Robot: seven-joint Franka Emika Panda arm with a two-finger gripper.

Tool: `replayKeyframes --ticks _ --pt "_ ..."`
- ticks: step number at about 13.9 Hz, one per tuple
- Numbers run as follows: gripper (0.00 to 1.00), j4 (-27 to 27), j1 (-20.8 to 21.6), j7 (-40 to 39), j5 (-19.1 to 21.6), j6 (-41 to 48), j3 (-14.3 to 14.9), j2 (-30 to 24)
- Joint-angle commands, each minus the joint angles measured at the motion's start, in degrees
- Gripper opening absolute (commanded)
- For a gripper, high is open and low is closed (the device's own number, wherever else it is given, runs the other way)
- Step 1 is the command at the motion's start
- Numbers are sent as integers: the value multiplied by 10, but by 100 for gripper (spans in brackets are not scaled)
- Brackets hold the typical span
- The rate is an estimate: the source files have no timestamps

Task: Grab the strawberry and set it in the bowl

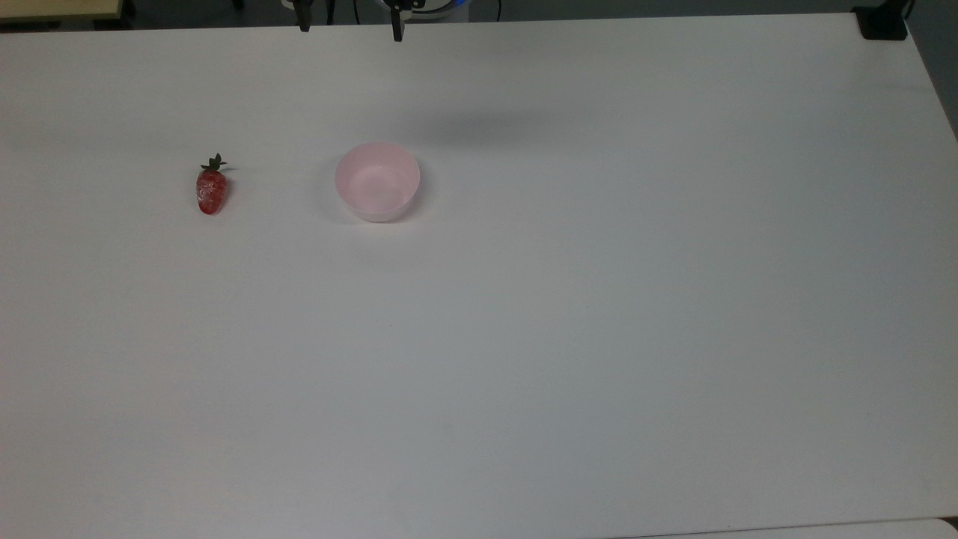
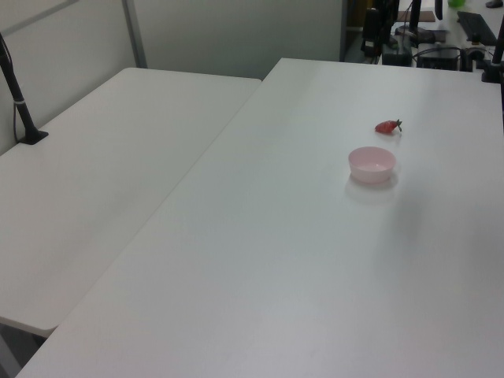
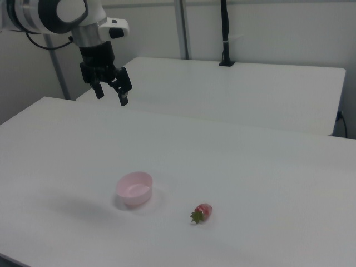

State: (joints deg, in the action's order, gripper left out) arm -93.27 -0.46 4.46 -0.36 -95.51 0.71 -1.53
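Note:
The strawberry (image 1: 211, 191), red with a green leafy stem, lies on the white table (image 1: 524, 337) toward the top view's left. The pale pink bowl (image 1: 377, 181) stands upright and empty a short way to its right. In the left view the strawberry (image 2: 387, 127) lies just beyond the bowl (image 2: 372, 164). In the right view the strawberry (image 3: 203, 212) lies to the right of the bowl (image 3: 134, 188). My gripper (image 3: 112, 97) hangs high above the table, well back from both objects, open with nothing between its fingers. Its fingertips reach in at the top view's upper edge, where the gripper (image 1: 350, 31) sits.
A second white table (image 2: 102, 173) adjoins this one. A black clamped post (image 3: 225, 33) stands on its far edge, also seen as the post (image 2: 24, 118) at the left view's left. A black block (image 1: 883, 22) sits at the table's corner in the top view's upper right.

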Motion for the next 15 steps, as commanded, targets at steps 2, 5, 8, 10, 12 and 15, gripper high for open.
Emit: replayKeyframes --ticks 2,5,8,10,12,15 --pt "100 5 13 -7 -1 -7 10 3" --pt "100 5 13 -8 -1 -7 10 3" --pt "100 5 13 -8 0 -7 10 3" --pt "100 5 13 -8 0 -7 10 3" --pt "100 5 11 -14 0 -7 10 3" --pt "100 1 -7 -106 -10 -6 11 6"
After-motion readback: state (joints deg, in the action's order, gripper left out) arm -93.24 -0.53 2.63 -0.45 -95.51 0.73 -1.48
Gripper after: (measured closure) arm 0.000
